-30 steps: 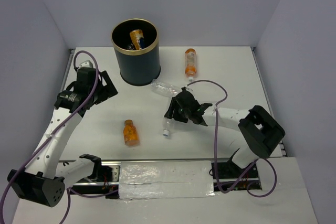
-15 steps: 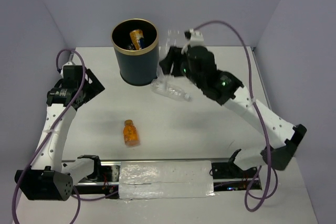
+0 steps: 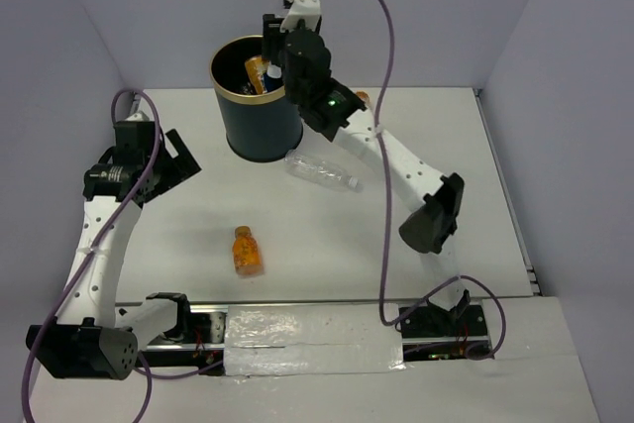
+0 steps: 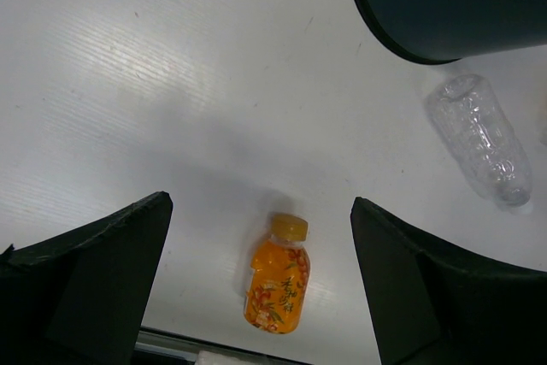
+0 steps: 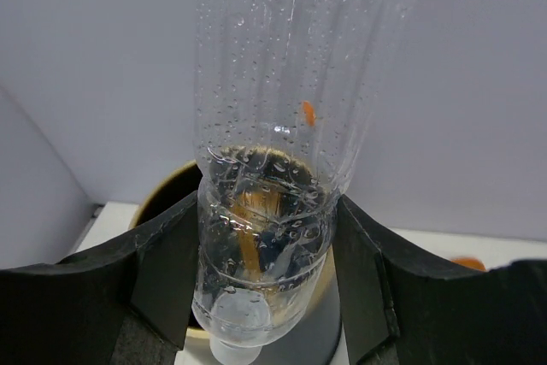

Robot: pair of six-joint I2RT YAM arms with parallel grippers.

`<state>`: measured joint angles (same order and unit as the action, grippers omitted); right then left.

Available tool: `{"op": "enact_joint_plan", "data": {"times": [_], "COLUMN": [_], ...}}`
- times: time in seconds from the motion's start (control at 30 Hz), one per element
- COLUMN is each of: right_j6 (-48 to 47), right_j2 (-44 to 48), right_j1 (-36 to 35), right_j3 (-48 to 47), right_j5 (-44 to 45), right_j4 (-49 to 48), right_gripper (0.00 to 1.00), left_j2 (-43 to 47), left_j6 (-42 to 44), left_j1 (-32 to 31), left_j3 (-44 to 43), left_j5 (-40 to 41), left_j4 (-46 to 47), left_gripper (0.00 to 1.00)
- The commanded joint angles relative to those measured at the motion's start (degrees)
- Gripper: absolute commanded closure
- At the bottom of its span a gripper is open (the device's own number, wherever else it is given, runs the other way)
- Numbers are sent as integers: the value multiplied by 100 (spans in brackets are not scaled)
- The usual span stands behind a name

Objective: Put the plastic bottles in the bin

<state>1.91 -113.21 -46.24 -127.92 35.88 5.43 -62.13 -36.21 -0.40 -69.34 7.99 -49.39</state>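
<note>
Pale walls enclose a white table bearing the dark bin, above which the right gripper clamps a clear bottle cap-down, while the left gripper hangs spread wide to the left of an orange bottle, a second clear bottle lying beside the bin.

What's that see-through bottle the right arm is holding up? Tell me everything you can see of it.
The clear bottle is colourless, thin-looking plastic, dimpled and ribbed, with droplets clinging inside and no liquid visible. It stands roughly upright, neck and pale cap pointing down, pinched near that lower end between the right tool's two black fingers. It hangs in the air above the dark, gold-rimmed bin, touching only the tool.
</note>
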Motion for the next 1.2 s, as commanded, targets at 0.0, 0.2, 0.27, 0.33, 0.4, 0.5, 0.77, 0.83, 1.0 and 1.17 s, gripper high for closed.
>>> {"op": "enact_joint_plan", "data": {"times": [0.0,0.2,0.27,0.33,0.4,0.5,0.77,0.83,1.0,1.17], "right_j6": [-612,-772,-536,0,256,318,459,529,609,503], "right_j2": [-692,-1423,-1563,-1739,-1783,-1915,-1951,-1925,-1381,-616], "right_j1": [10,62,150,290,378,405,405,396,396,440], "right_j3": [-975,-1192,-1261,-1394,-1332,-1455,-1340,-1551,-1394,-1104], "right_j5": [350,139,86,-45,-247,-432,-748,-985,-1057,-636], "right_j4": [-1185,-1386,-1091,-808,-614,-246,-16,195,318,511], "right_gripper": [45,42,42,42,41,38,25,11,0,0], "left_j2": [174,271,298,342,386,438,456,456,412,403], "left_j6": [17,26,-27,-53,-80,-80,-115,-97,-88,-115], "left_j1": [14,14,14,14,23,14,23,23,23,23], "left_j3": [122,158,184,254,325,395,413,404,325,316], "left_j5": [-254,-236,-271,-307,-350,-421,-518,-509,-491,-500], "left_j4": [-36,-106,-106,-106,-106,-106,-106,-132,-186,-115], "left_gripper": [1,1,1,1,1,1,1,1,1,1]}}
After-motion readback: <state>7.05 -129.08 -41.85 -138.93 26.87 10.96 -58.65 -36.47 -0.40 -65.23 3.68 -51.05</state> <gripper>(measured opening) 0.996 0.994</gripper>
